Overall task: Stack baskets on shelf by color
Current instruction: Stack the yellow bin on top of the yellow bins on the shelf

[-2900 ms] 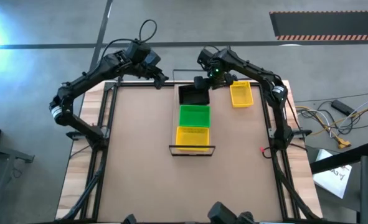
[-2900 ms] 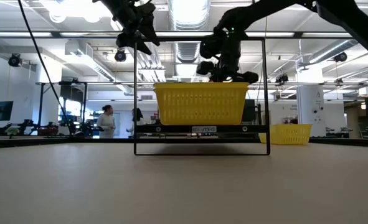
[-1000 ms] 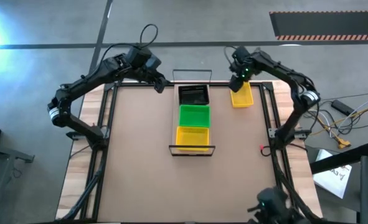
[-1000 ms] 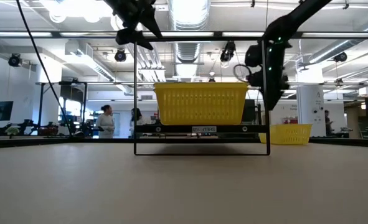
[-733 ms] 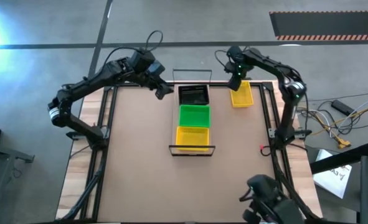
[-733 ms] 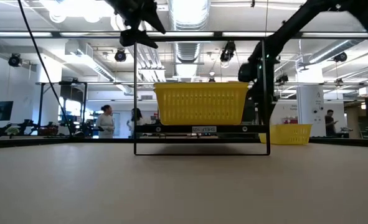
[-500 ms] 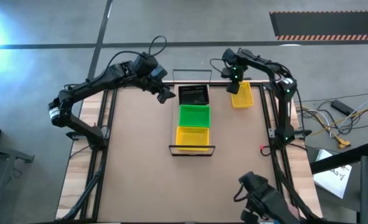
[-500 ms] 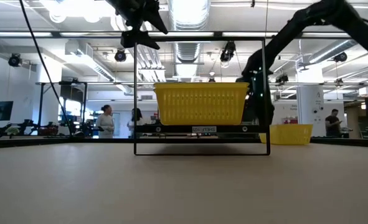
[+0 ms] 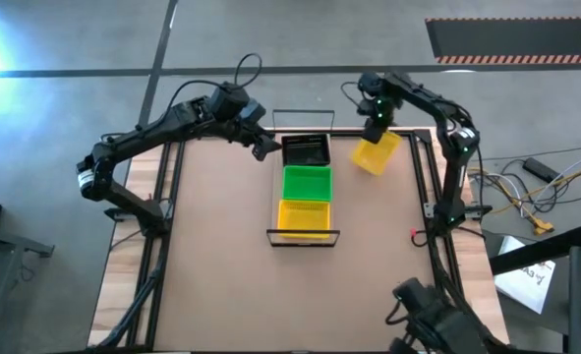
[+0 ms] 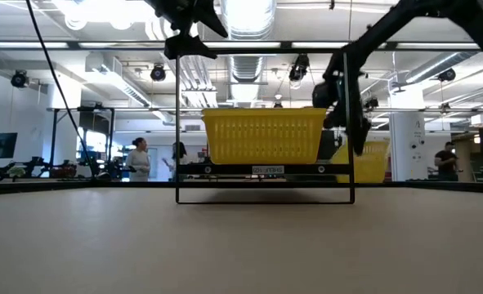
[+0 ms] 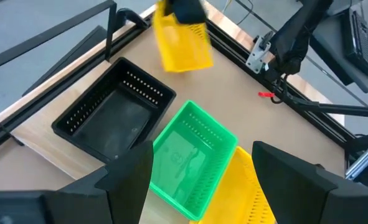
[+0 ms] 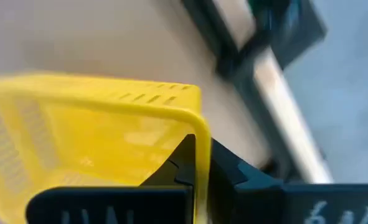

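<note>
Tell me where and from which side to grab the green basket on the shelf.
Grip the green basket by a short end rim, coming straight down from above. It sits open-top between the black basket and the yellow basket on the shelf, so its long sides look crowded. A finger inside and one outside the thin wall should work, as the right gripper holds the lifted yellow basket.

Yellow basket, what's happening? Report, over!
Right tool shut on small yellow perforated plastic basket, lifted, tilted. Left tool open, beside black basket. Path looks clear.

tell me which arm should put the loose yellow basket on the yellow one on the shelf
Right. Its gripper already grips the loose yellow basket by the rim, lifted and tilted; the left gripper hovers beside the black basket.
</note>
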`<action>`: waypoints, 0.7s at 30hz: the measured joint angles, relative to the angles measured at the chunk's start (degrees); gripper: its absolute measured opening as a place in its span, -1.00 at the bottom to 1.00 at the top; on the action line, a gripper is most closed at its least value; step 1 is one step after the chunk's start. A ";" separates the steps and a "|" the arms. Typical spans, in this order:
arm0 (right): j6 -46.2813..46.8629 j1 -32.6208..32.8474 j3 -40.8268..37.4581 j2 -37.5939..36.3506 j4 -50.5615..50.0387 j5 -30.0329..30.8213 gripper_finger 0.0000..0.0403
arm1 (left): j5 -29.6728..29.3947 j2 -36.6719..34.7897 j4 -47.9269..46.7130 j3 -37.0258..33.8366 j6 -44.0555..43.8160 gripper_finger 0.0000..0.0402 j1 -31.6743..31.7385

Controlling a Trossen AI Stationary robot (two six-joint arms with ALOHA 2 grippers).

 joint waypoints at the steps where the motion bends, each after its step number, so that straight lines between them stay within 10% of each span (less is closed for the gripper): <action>1: 2.52 0.00 0.80 -1.00 -2.79 -0.03 -0.96 | 0.01 0.00 0.06 0.00 0.00 0.29 0.00; 7: 17.73 0.22 6.67 -6.23 -18.32 -1.53 -0.96 | 0.00 -0.67 0.67 0.22 1.88 0.29 0.00; 14: 40.23 2.99 6.28 -16.79 -12.68 -27.08 -0.96 | -2.14 -3.09 1.02 0.22 5.59 0.29 0.00; 21: 68.73 21.49 2.25 -26.93 -8.67 -19.15 -0.96 | -7.71 -6.25 0.76 0.20 12.36 0.29 0.02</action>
